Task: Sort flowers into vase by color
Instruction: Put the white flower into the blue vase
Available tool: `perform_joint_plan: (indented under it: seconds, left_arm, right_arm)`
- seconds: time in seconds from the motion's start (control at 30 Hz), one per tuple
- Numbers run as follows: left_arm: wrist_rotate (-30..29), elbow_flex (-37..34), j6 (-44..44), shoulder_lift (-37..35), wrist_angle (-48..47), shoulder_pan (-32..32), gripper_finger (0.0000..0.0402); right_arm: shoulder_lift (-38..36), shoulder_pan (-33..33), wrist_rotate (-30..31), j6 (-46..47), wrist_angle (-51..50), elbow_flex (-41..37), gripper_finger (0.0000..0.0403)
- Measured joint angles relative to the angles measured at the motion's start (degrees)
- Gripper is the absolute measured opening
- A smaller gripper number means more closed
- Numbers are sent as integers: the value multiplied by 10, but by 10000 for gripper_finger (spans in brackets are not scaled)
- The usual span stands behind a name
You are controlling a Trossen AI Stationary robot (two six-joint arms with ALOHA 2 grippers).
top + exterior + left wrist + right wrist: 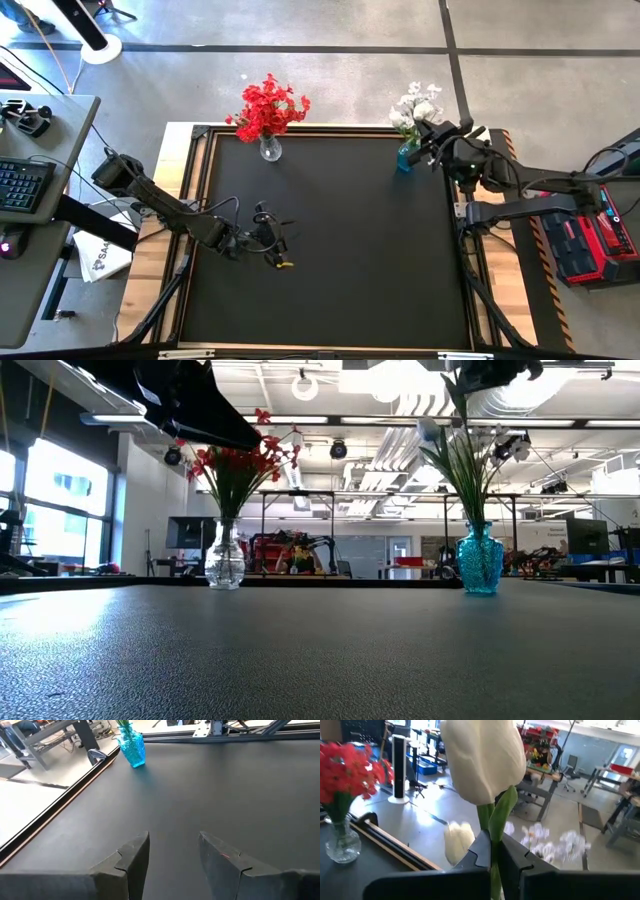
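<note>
A clear glass vase (270, 150) holding red flowers (270, 108) stands at the table's far edge, left of the middle; it also shows in the low view (225, 557). A blue glass vase (405, 157) with white flowers (415, 105) stands at the far edge toward the right, and green stems fan out of it (480, 560). My right gripper (440, 135) hovers over the blue vase, shut on a white flower (482, 760). My left gripper (172, 840) is open, low over bare mat on the table's left half (278, 245). My right gripper pinches the white flower's green stem (495, 832) between its two fingers, just below the large white bloom. The fingers lie across the stem. The bloom stands upright above them, lifted clear. The fingers hide the stem's lower part.
The black mat (340, 250) sits in a raised wooden frame (190, 200). A desk with a keyboard (22, 185) stands beyond the left edge and a red case (580, 240) beyond the right edge. Room clutter shows behind the far edge.
</note>
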Motion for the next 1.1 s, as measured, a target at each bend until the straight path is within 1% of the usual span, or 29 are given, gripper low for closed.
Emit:
perform_joint_plan:
  seconds: [0.13, 0.33, 0.5, 0.6, 0.77, 0.87, 1.0, 1.1]
  left_arm:
    - [0, 0, -1, 0, 0, 0, 157]
    - [4, 0, -1, 0, 0, 0, 157]
    - [5, 0, -1, 0, 0, 0, 157]
    - [5, 0, -1, 0, 0, 0, 157]
    - [5, 0, -1, 0, 4, 0, 157]
    - [5, 0, -7, 0, 4, 0, 157]
    - [5, 0, -11, 0, 4, 0, 157]
    - [5, 0, -12, 0, 4, 0, 157]
  right_arm:
    - [0, -21, 0, 39, -3, -28, 0]
    - [0, -62, 0, 107, -4, -93, 0]
    - [0, -86, -12, 169, -3, -137, 0]
    - [-1, -93, -13, 186, 3, -154, 0]
    - [0, -95, -18, 187, -9, -160, 5]
    - [0, -95, -37, 187, -11, -150, 27]
    - [0, -92, -48, 187, -13, -135, 76]
    - [0, -92, -78, 180, -11, -126, 110]
